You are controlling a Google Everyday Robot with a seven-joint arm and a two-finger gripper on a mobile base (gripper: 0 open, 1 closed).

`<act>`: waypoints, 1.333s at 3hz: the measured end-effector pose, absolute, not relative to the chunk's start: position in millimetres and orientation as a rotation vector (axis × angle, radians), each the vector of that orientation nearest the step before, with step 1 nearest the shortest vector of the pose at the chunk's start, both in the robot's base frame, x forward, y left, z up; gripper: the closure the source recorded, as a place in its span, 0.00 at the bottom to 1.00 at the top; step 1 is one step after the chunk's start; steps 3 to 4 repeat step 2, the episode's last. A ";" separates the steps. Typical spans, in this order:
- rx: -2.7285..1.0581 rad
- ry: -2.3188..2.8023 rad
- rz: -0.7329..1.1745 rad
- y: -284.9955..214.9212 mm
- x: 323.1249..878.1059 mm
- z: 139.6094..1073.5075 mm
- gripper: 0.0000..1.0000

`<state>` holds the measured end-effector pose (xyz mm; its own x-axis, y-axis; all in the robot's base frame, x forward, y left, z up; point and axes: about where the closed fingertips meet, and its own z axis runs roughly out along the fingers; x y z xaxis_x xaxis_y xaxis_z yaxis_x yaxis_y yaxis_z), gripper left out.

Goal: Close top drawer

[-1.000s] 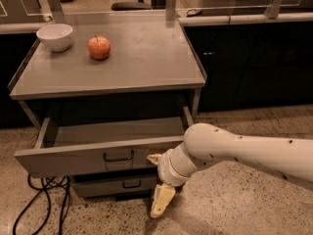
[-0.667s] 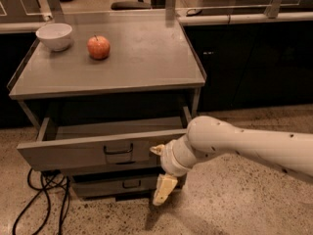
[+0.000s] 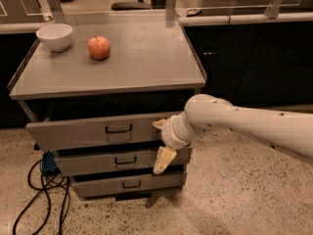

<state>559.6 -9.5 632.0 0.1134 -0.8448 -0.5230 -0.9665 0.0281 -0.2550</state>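
1. At the right end of the top drawer (image 3: 83, 132), the gripper (image 3: 157, 147) hung in front of the cabinet with its two pale fingers spread wide and nothing between them.
2. One finger (image 3: 159, 125) sat against the upper right part of the top drawer's front panel; the other (image 3: 164, 159) pointed down across the middle drawer (image 3: 98, 161).
3. Behind the gripper, the thick white arm (image 3: 244, 124) reached in from the right edge of the view.
4. That wide grey top drawer sat just under the cabinet top (image 3: 142, 58), with a dark gap above its front panel and its black loop handle (image 3: 119, 129) to the left of the gripper, untouched. Its front stood a little forward of the two fronts below.
5. The bottom drawer (image 3: 107, 185) lay beneath the middle one, each with a like handle.
6. On the cabinet top, a white bowl (image 3: 55, 35) stood at the far left corner and a red apple (image 3: 99, 47) just beside it to the right.
7. Black cables (image 3: 41, 195) trailed over the speckled floor (image 3: 234, 199) at the cabinet's lower left.
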 end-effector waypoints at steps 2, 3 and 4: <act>-1.837 1.739 0.264 1.6 588.7 633.3 0.00; -1.837 1.739 0.264 1.6 588.7 633.3 0.00; -1.837 1.739 0.264 1.6 588.7 633.3 0.00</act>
